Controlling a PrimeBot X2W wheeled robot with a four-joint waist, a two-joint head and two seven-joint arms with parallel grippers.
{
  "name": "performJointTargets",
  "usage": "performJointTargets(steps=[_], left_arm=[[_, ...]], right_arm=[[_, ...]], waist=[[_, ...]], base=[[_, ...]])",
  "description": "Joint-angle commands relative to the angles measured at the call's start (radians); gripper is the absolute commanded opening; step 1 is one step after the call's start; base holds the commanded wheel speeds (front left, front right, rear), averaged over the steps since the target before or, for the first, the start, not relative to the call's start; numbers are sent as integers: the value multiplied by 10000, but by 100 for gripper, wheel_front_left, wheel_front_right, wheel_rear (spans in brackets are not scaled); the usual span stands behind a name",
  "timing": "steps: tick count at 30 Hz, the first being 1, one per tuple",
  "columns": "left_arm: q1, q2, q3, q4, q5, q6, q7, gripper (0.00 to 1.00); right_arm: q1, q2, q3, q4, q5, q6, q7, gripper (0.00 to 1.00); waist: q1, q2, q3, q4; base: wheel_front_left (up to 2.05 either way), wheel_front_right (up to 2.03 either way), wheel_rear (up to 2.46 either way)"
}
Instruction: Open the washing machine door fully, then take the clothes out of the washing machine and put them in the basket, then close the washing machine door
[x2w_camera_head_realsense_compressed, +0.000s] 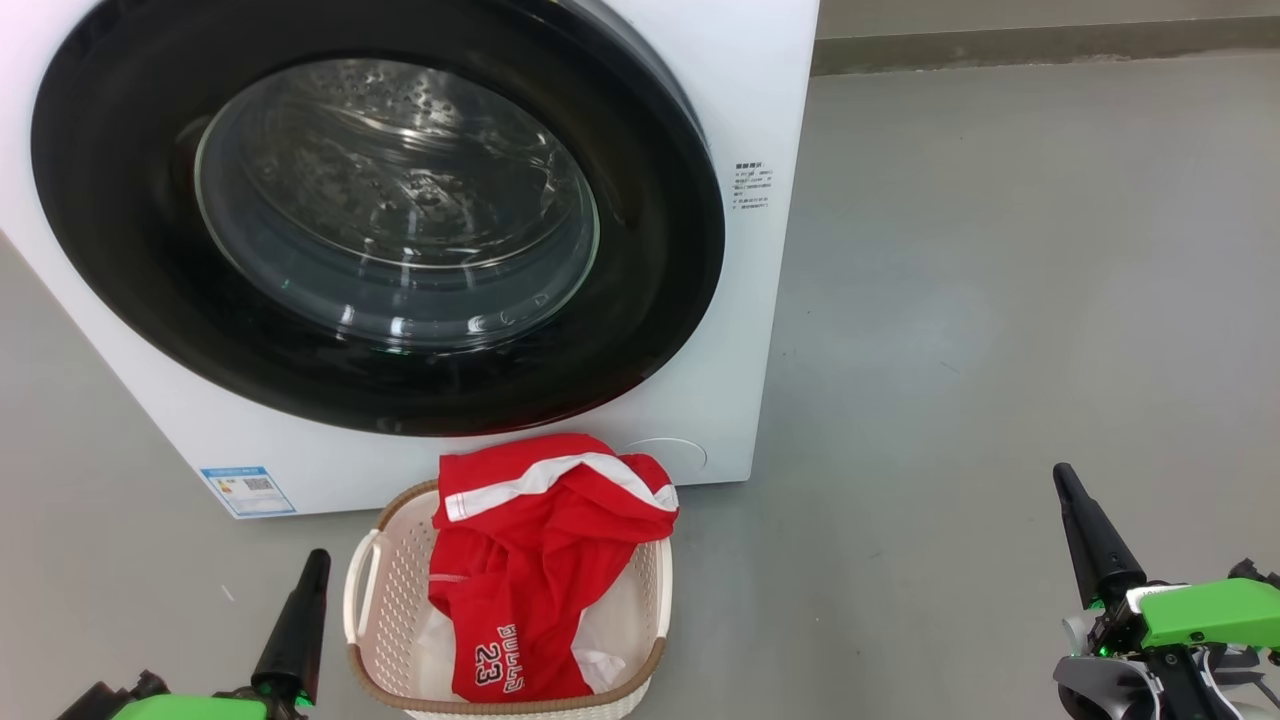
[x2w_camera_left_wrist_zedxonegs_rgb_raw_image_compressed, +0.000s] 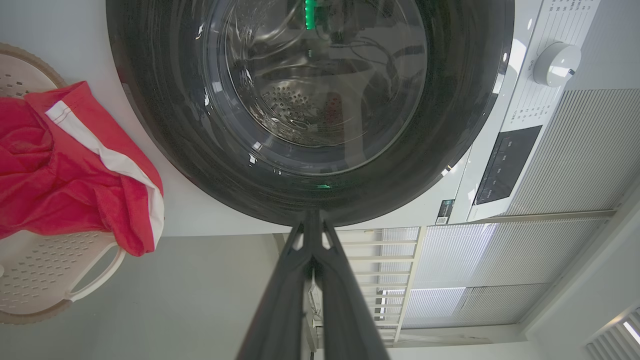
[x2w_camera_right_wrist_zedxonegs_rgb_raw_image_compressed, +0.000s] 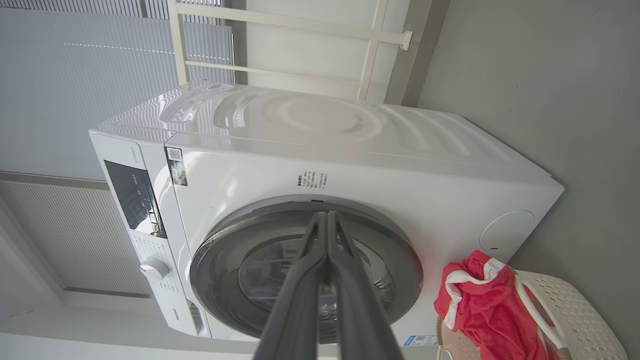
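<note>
Clothes (x2w_camera_head_realsense_compressed: 540, 560) lie heaped in the basket (x2w_camera_head_realsense_compressed: 385, 600), red cloth with a white stripe spilling over its far rim and the "23" print facing up near the front. The basket stands on the floor (x2w_camera_head_realsense_compressed: 1000, 300) just before the washing machine (x2w_camera_head_realsense_compressed: 770, 90), below the lower edge of the washing machine door (x2w_camera_head_realsense_compressed: 395, 205). The door's black frame looks flush against the white front in the head view and the right wrist view. We judge the closing step to be the one in hand, and done or nearly so. Whether the latch has caught we cannot tell. Through the glass we see bare steel drum. A faint reddish patch in the left wrist view may be a reflection or a garment left inside; we cannot say which.

Our left gripper (x2w_camera_head_realsense_compressed: 317, 560) hangs low beside the basket's left handle, apart from it. Our right gripper (x2w_camera_head_realsense_compressed: 1063, 478) sits well off to the right over bare floor. Each wrist view shows its own fingers (x2w_camera_left_wrist_zedxonegs_rgb_raw_image_compressed: 282, 300) pressed together along their length, holding nothing.

The next move, as we read it, calls for little: at most a light push on the frame if the latch is not home. Should the door need opening again, the heap of cloth rising toward its lower edge sits closest to the swing.

A blue label sticker (x2w_camera_head_realsense_compressed: 247, 490) marks the machine's lower corner, a round cover (x2w_camera_head_realsense_compressed: 690, 455) shows just behind the clothes, and a dial (x2w_camera_left_wrist_zedxonegs_rgb_raw_image_compressed: 556, 64) sits on the control strip.
</note>
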Motion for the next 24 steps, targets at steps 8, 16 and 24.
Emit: performJointTargets(steps=[8,16,24], left_arm=[[-402,83,369,-203,-57,-73,70,0],[-402,82,371,-203,-55,-73,72,0],[-402,81,373,-203,-53,-73,74,0]], right_arm=[[-421,-56,137,-245,-55,4,70,0],[-422,-48,125,-244,-65,4,79,0],[-423,-40,115,-244,-74,4,88,0]], waist=[[0,0,0,0],[0,0,0,0],[0,0,0,0]], base=[[0,0,0],[0,0,0],[0,0,0]])
